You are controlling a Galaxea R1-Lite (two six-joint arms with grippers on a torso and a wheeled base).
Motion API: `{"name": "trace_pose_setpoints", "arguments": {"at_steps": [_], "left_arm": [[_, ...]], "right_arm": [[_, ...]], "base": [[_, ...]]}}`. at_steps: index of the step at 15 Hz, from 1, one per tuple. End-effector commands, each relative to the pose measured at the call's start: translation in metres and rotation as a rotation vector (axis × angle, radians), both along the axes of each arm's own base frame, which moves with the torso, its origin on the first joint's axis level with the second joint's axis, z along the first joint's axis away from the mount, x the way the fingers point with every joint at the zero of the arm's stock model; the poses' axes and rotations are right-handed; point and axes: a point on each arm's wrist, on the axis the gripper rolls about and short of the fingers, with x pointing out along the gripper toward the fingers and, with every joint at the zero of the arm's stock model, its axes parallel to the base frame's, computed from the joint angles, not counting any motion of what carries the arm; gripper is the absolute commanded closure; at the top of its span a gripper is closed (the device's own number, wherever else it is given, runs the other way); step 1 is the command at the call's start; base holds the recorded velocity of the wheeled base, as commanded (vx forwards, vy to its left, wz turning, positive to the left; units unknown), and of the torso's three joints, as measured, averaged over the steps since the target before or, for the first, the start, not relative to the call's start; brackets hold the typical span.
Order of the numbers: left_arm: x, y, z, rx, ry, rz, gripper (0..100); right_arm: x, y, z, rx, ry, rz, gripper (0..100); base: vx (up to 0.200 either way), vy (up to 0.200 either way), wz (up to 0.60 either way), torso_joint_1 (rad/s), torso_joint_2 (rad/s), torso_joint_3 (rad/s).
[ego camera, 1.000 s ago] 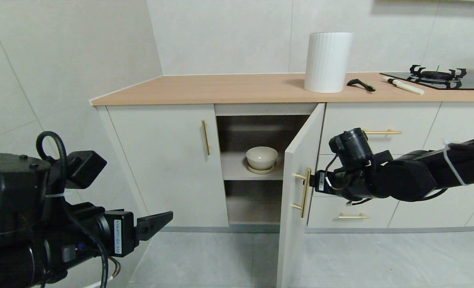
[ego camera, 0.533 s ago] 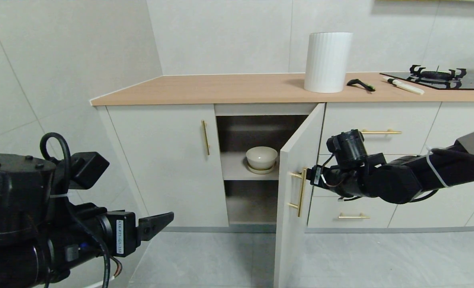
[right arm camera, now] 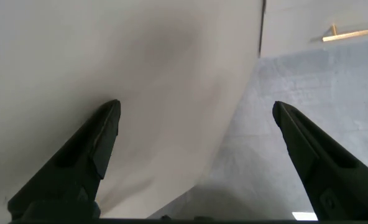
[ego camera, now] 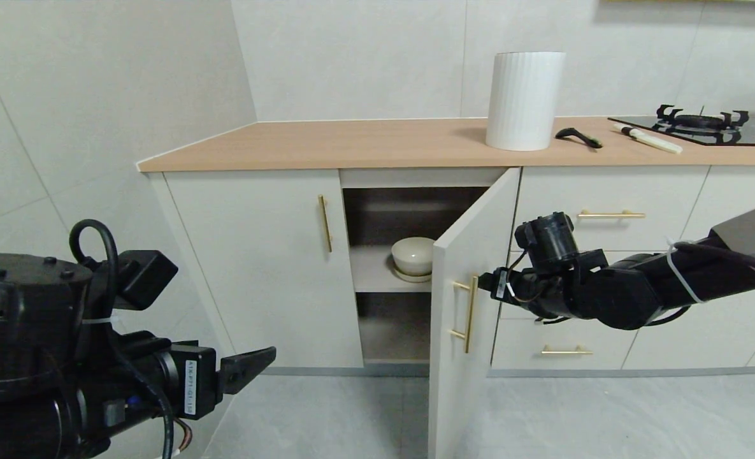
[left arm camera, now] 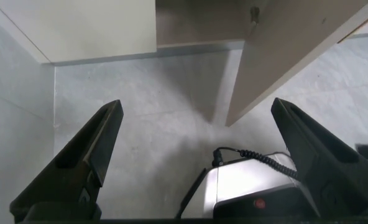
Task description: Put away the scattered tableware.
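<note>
A cream bowl sits on a small plate on the middle shelf of the open cabinet. The cabinet door stands half open, its gold handle facing me. My right gripper is against the door's outer face just beside the handle. In the right wrist view it is open, with the pale door face close before the fingers. My left gripper hangs low at the left, over the floor. It is open and holds nothing.
On the wooden counter stand a white ribbed canister, a black peeler and a knife beside the gas hob. Drawers with gold handles lie right of the door. Grey floor spreads below.
The cabinet door has swung further toward shut, and my right gripper has moved left along with it. The head view has shifted slightly. The left arm has moved a little sideways.
</note>
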Motion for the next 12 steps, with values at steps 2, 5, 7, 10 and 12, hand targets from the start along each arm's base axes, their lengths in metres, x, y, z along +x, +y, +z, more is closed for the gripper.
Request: {"name": "trace_pose_setpoints", "arguments": {"at_steps": [2, 5, 7, 10, 12], "left_arm": [[0.0, 0.0, 0.0, 0.0, 0.001, 0.0, 0], [0.001, -0.001, 0.001, -0.004, -0.003, 0.001, 0], [0.001, -0.001, 0.001, -0.007, -0.005, 0.002, 0], [0.001, -0.001, 0.001, -0.008, -0.005, 0.003, 0], [0.001, -0.001, 0.001, -0.008, -0.005, 0.003, 0]], "right_arm": [[-0.001, 0.001, 0.0, 0.001, 0.001, 0.002, 0], [-0.004, 0.008, 0.003, 0.039, -0.003, 0.002, 0], [-0.007, 0.017, 0.006, 0.083, -0.029, 0.009, 0], [-0.003, 0.029, 0.007, 0.177, -0.078, -0.005, 0], [0.004, 0.033, 0.002, 0.222, -0.117, -0.016, 0]], "base": [[0.2, 0.0, 0.0, 0.012, 0.01, -0.005], [0.2, 0.0, 0.0, 0.001, 0.0, 0.001], [0.0, 0.0, 0.0, 0.0, 0.0, 0.0], [0.0, 0.0, 0.0, 0.0, 0.0, 0.0], [0.0, 0.0, 0.0, 0.0, 0.0, 0.0]]}}
